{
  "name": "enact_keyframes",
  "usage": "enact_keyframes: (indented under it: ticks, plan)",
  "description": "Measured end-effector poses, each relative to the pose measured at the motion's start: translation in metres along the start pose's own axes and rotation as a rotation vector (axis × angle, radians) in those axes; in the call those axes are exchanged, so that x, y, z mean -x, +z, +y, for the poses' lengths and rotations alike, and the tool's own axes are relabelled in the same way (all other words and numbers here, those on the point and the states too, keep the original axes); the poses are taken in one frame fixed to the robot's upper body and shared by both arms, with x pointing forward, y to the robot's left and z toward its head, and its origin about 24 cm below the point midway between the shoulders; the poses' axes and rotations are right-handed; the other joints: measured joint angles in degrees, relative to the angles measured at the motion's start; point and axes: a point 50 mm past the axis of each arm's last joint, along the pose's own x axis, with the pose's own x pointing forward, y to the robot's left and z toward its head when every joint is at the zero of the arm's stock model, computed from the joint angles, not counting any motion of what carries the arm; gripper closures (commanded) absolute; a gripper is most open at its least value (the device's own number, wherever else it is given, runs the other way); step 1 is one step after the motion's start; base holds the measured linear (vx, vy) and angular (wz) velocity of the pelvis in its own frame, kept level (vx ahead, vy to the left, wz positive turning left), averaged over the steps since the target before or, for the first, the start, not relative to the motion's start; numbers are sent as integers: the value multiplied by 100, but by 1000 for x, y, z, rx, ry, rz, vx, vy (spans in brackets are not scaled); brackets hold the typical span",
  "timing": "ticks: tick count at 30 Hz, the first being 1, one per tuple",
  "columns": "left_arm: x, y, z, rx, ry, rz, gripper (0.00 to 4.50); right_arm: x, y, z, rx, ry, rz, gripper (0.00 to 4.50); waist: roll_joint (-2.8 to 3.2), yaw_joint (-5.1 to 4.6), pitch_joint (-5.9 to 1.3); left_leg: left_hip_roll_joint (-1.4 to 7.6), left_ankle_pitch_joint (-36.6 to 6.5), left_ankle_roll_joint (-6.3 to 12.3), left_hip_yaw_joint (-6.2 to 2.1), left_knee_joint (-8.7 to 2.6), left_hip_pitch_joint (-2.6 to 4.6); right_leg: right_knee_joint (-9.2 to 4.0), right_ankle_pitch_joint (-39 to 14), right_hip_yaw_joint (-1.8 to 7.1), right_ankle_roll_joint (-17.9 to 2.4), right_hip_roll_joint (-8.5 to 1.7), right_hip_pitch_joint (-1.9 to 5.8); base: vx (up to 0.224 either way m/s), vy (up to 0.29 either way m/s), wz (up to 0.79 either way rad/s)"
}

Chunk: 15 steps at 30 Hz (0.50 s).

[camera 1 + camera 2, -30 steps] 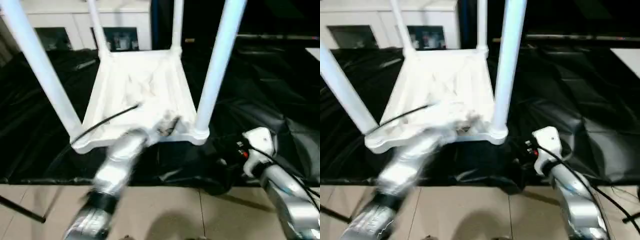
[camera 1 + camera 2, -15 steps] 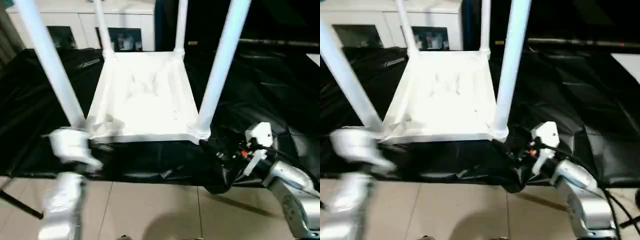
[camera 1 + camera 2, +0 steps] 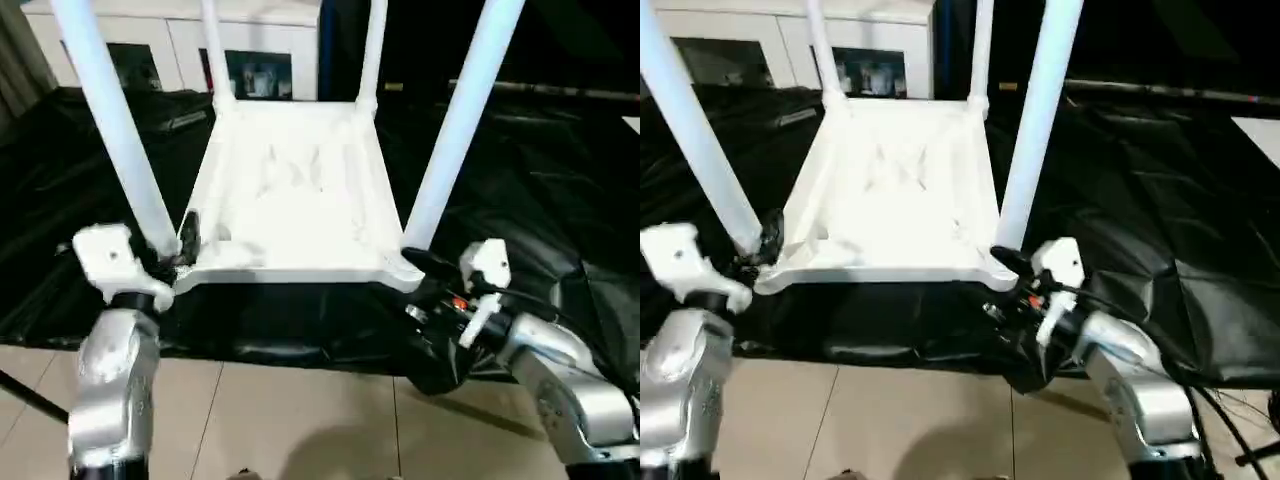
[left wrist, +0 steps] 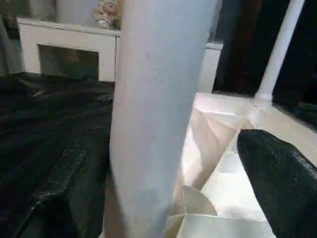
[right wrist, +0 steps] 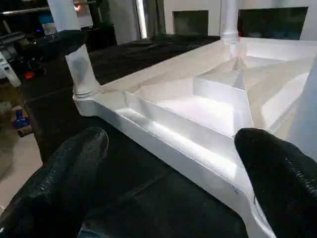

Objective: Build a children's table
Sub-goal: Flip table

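Observation:
The children's table lies upside down on a black cloth, its white ribbed tabletop (image 3: 290, 200) facing up with all four white legs standing in the corner sockets. My left gripper (image 3: 172, 248) is open at the foot of the near-left leg (image 3: 115, 130). In the left wrist view that leg (image 4: 158, 114) stands between the two black fingers (image 4: 280, 183). My right gripper (image 3: 425, 288) is open at the near-right corner, just below the near-right leg (image 3: 455, 130). In the right wrist view its fingers (image 5: 54, 188) straddle the tabletop's near rim (image 5: 183, 148). Neither gripper holds anything.
A white cabinet with glass doors (image 3: 250, 55) stands behind the table. The black cloth (image 3: 540, 170) spreads wide to both sides. Beige floor tiles (image 3: 300, 420) lie in front, with a thin dark rod (image 3: 35, 405) at the lower left.
My left arm has swung from over the tabletop's near edge out to the left and come up to the near-left leg. My right gripper has moved in to the near-right corner.

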Motion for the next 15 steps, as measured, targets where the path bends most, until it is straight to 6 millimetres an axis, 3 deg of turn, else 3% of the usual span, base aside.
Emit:
enact_keyframes:
  ticks: [3,7,15]
  plan:
    - [-15,-9,12,-25,75,99,3,-5,-1,1,7,-2,-3,0,20,-11,3,2,9,-10,-1,0,-3,2,2,1,-2,2,-3,0,0,0]
    - [-18,-12,17,3,115,129,3,-6,-1,1,6,-7,-3,0,22,-35,3,2,8,-8,-1,0,-7,-4,-2,-1,-7,2,-3,0,0,0]
    - [-22,-19,6,102,126,171,85,-12,-6,1,2,-19,6,0,33,-35,8,7,10,-13,-1,0,-2,4,3,-6,-18,2,-1,0,0,0]
